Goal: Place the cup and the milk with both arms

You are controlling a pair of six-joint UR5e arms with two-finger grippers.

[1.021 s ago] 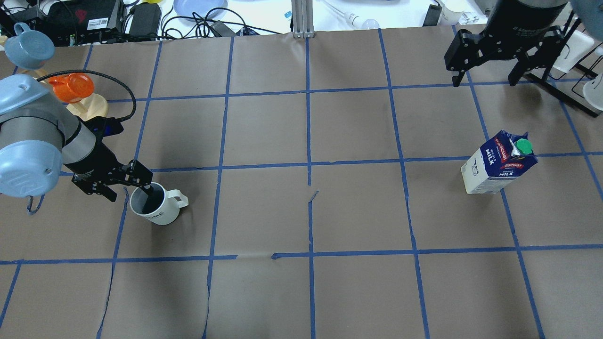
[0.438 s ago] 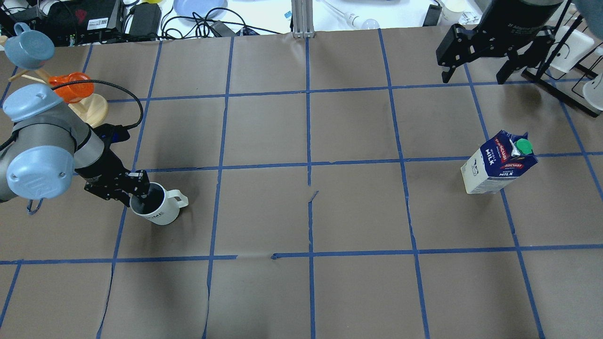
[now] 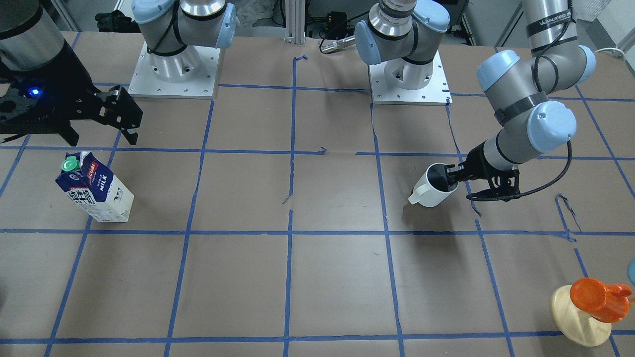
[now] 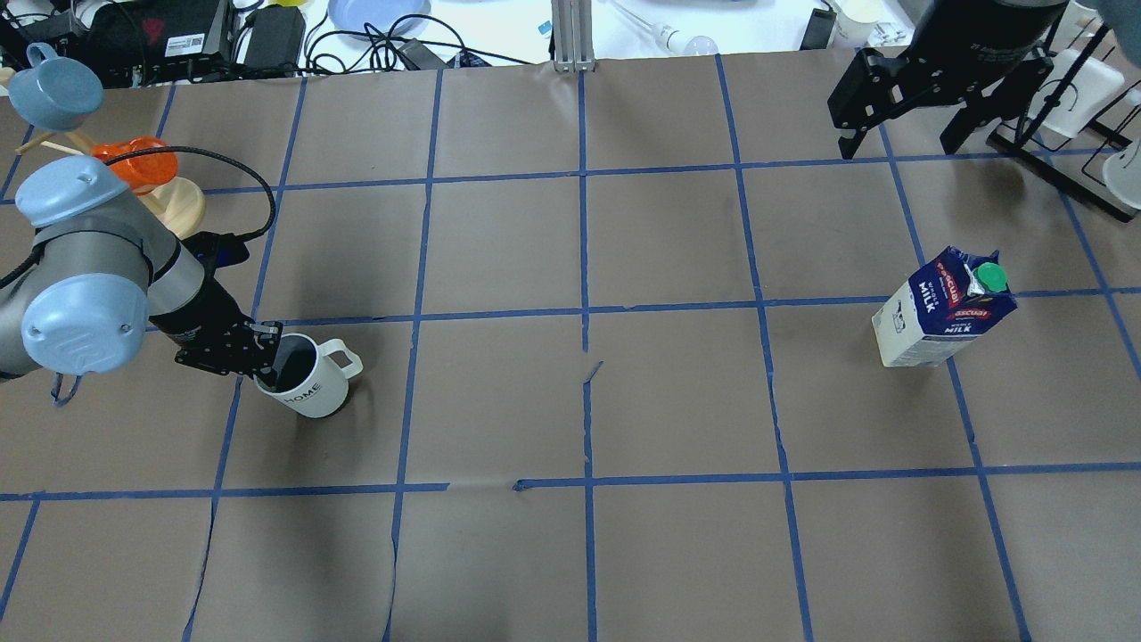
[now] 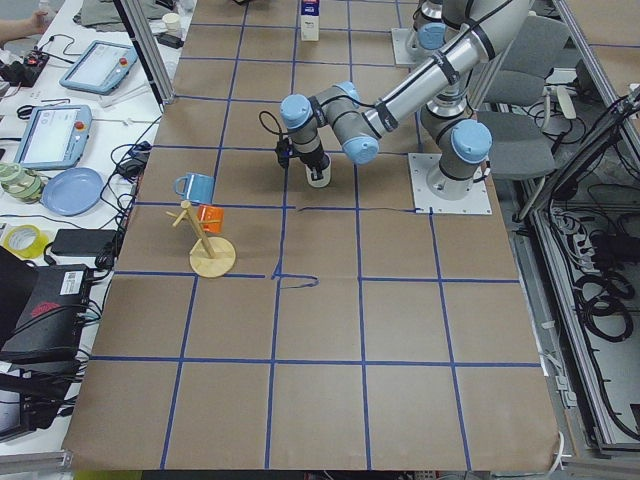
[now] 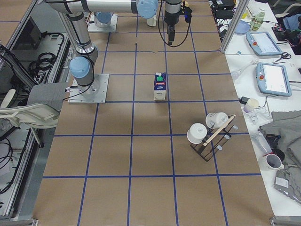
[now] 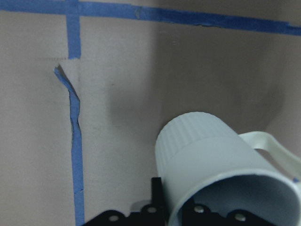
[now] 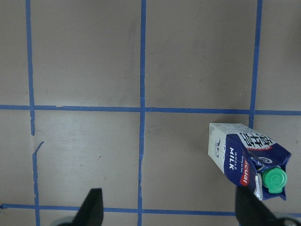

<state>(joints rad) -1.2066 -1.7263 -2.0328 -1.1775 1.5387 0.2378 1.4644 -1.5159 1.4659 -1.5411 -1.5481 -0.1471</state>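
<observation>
The white cup [image 4: 307, 388] is at the table's left, tilted, with its handle pointing to the centre. My left gripper [image 4: 267, 357] is shut on its rim, one finger inside and one outside. The cup also shows in the front-facing view [image 3: 431, 188] and the left wrist view [image 7: 211, 160]. The milk [image 4: 945, 308] stands upright on the right, green cap on top, and shows in the right wrist view [image 8: 247, 155]. My right gripper [image 4: 900, 134] is open and empty, well above and beyond the milk.
A wooden mug tree [image 4: 174, 203] with an orange cup [image 4: 134, 165] and a blue cup [image 4: 53, 89] stands at the far left. A black rack [image 4: 1065, 174] with white cups stands at the far right. Cables and devices lie beyond the far edge.
My left gripper has closed on the cup's rim and tipped the cup, which has shifted slightly. My right gripper has drifted a little farther away; the milk has not moved.
</observation>
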